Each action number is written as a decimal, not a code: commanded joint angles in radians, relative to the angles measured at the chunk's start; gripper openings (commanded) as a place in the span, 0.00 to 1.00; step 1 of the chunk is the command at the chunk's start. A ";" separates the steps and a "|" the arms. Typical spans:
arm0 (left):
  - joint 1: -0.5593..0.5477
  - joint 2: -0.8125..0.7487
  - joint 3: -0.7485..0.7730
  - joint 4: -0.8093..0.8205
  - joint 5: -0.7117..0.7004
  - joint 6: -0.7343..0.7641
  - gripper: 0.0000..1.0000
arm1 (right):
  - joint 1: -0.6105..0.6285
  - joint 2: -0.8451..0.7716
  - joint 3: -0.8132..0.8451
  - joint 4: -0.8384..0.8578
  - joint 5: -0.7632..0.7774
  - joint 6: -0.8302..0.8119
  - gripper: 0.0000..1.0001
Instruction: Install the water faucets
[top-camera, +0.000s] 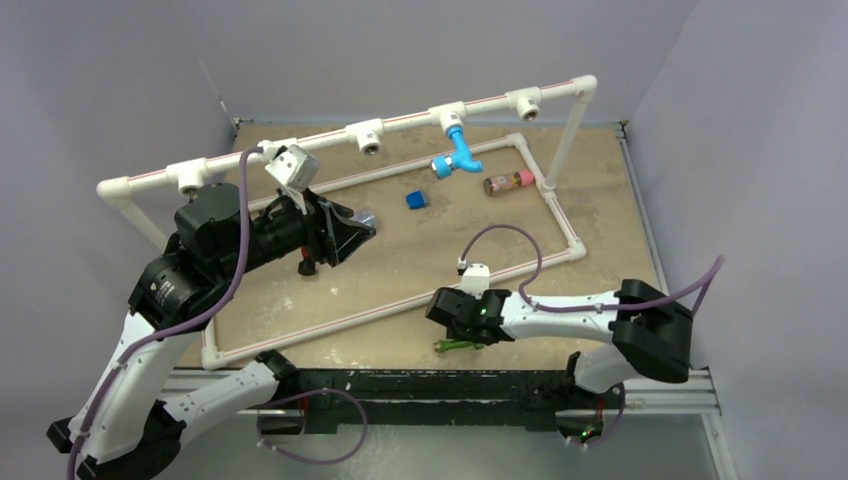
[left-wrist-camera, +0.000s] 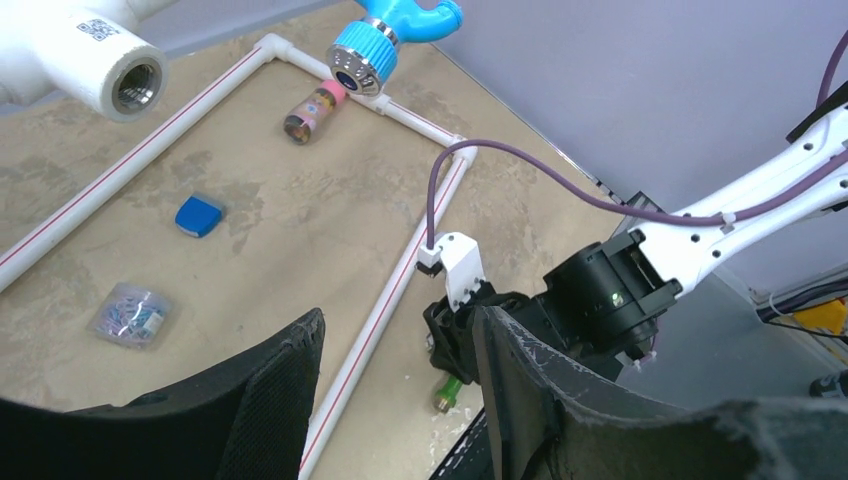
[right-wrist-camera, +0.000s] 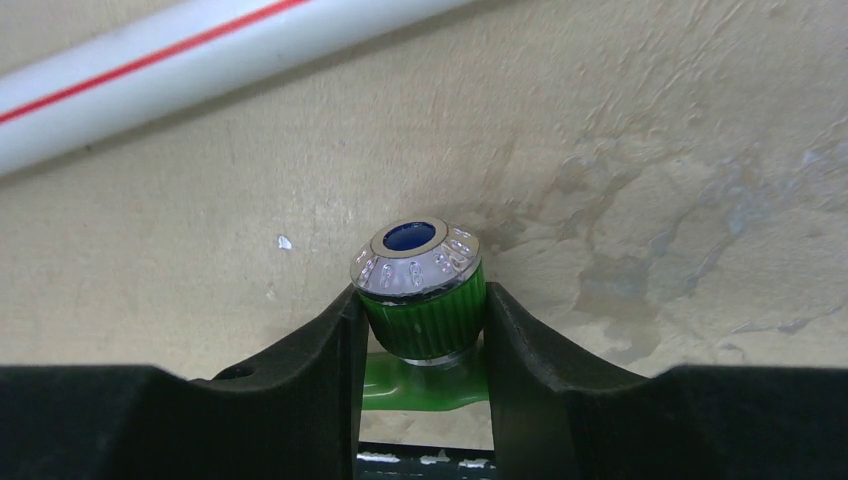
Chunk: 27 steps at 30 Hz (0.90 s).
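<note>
1. At the left, the left gripper hangs with its jaws apart and holds nothing.
2. Mid-rail, the blue faucet hangs from its fitting. I judge that half the task is done.
3. Low at the near edge, the right gripper is clamped on the green faucet. This faucet has yet to go to a free fitting.

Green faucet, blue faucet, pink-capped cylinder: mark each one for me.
green faucet (right-wrist-camera: 422, 315), right wrist view, ribbed green collar.
blue faucet (top-camera: 460, 150), top external view, bent spout.
pink-capped cylinder (top-camera: 500, 183), top external view, brown body.
</note>
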 joint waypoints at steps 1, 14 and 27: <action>-0.004 0.008 0.049 -0.015 -0.035 -0.014 0.56 | 0.038 0.047 0.036 0.015 0.042 0.057 0.03; -0.004 0.079 0.164 -0.108 -0.210 0.030 0.56 | 0.056 -0.025 0.093 -0.093 0.074 0.130 0.81; -0.004 0.183 0.223 -0.119 -0.378 0.073 0.56 | -0.224 -0.300 0.323 -0.181 0.213 -0.045 0.88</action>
